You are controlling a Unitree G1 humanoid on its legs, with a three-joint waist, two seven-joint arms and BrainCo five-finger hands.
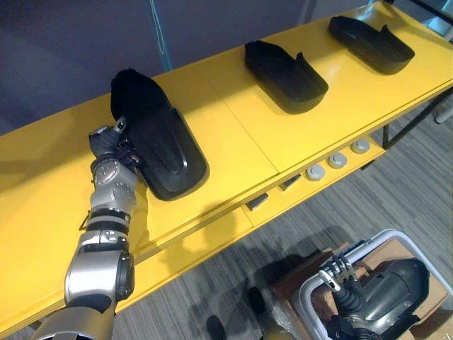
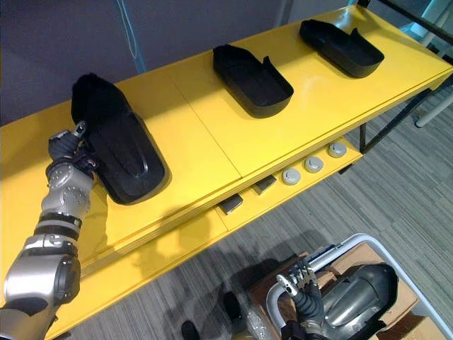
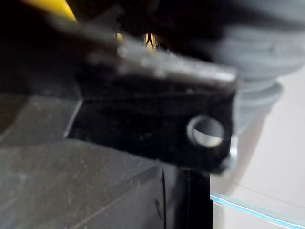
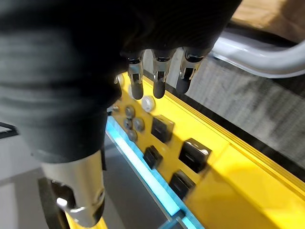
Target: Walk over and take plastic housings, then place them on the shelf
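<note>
The left hand (image 1: 110, 144) seems to be placing the black plastic housing (image 1: 163, 149) on the yellow shelf (image 1: 241, 120), its grip hidden beyond telling; releasing cleanly likely comes next.

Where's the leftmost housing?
Left eye view: the leftmost plastic housing lies on the yellow shelf's left part, beside the left hand; the middle housing is to its right.

left hand (image 1: 112, 144) outstretched, right hand (image 1: 342, 278) low (fingers relaxed).
</note>
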